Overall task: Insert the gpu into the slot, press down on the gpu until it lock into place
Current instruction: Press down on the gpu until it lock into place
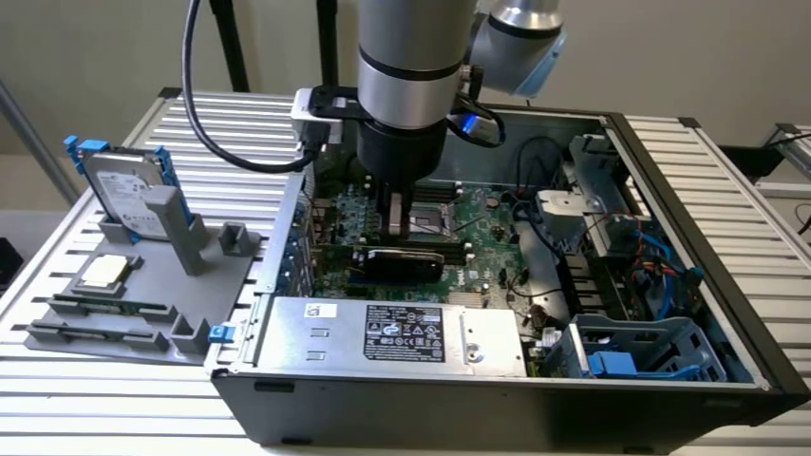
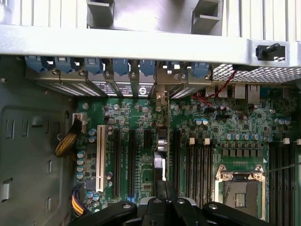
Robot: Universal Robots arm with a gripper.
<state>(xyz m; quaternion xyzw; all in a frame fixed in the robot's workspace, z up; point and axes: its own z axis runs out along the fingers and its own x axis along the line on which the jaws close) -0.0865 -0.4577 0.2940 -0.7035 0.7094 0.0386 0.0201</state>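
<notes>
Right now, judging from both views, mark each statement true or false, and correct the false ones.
1. The gripper is shut. True.
2. The hard drive sits on the grey rack, at the exterior view's left. True.
3. The gpu lies on the grey rack. False: the gpu stands on the motherboard inside the case, directly under the gripper.
4. The cpu socket carries a cooler. False: it is uncovered.
</notes>
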